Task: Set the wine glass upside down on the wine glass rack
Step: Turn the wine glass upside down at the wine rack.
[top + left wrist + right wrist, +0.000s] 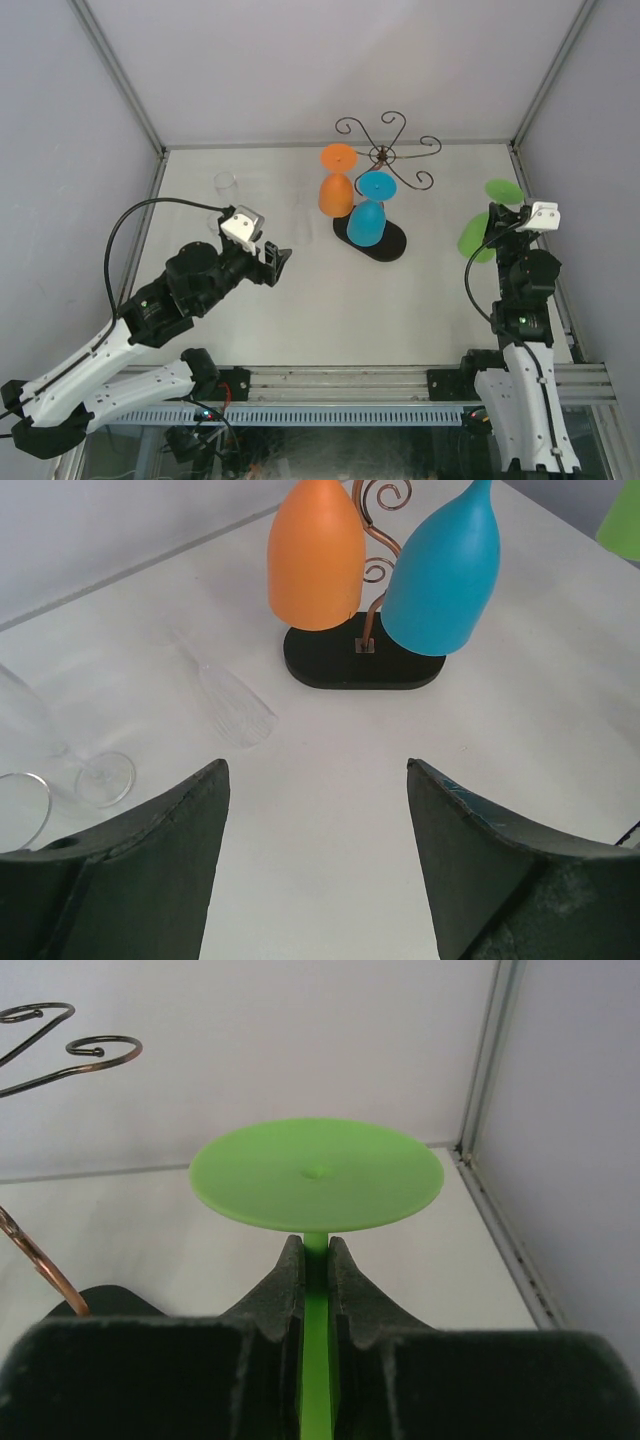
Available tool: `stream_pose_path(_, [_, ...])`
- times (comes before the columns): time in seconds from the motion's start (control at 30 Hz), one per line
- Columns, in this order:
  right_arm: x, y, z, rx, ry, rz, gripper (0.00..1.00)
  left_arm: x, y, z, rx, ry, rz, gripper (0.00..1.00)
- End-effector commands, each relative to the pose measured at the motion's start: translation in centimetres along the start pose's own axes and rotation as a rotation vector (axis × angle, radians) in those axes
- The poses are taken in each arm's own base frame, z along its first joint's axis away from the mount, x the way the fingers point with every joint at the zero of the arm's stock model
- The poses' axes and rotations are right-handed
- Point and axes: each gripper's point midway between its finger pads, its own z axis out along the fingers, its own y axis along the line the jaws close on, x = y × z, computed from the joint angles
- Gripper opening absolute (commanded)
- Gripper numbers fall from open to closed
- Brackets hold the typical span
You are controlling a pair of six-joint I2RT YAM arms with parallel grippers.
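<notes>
Firmly between the fingers of the right gripper [316,1255], the thin stem of a matte, plastic-looking lime-green wine glass [316,1172] was pinched. Its round flat foot was turned upward and its bowl was hung below the claw. In the top view this glass [475,238] was held in the air well to the right of the wine glass rack [385,155], a thin dark-brown wire stand with curled scroll arms on a black oval base, and no contact with it was made.

Two more opaque glasses were carried upside down by the rack: an orange one [335,195] on its left side and a blue one [368,220] just in front of the stem, above the base.

The left gripper [315,770] was kept in front and to the left of the rack, pointed toward it, with its dark fingers spread wide and nothing between them. A clear slender glass [238,705] was seen left of the base, and another clear glass [225,183] was seen farther left.
</notes>
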Motion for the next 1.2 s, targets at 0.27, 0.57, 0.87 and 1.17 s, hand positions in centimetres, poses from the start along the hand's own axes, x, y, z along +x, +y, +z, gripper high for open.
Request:
stream_pose_path(0.27, [-2.5, 2.3, 2.6, -0.2, -0.067, 0.144, 0.0, 0.7, -0.1, 0.5, 0.005, 0.005, -0.007, 0.74])
stream_pose_path(0.57, [-3.3, 3.5, 3.3, -0.287, -0.117, 0.1, 0.0, 0.9, 0.0, 0.7, -0.002, 0.015, -0.002, 0.73])
stream_pose_path(0.87, [-3.8, 6.1, 3.9, -0.478, -0.203, 0.086, 0.0, 1.0, 0.4, 0.4, -0.02, 0.01, 0.003, 0.73])
stream_pose_path(1.17, [-4.0, 8.0, 4.4, -0.626, -0.273, 0.069, 0.0, 1.0, 0.7, 0.3, -0.037, 0.008, 0.002, 0.78])
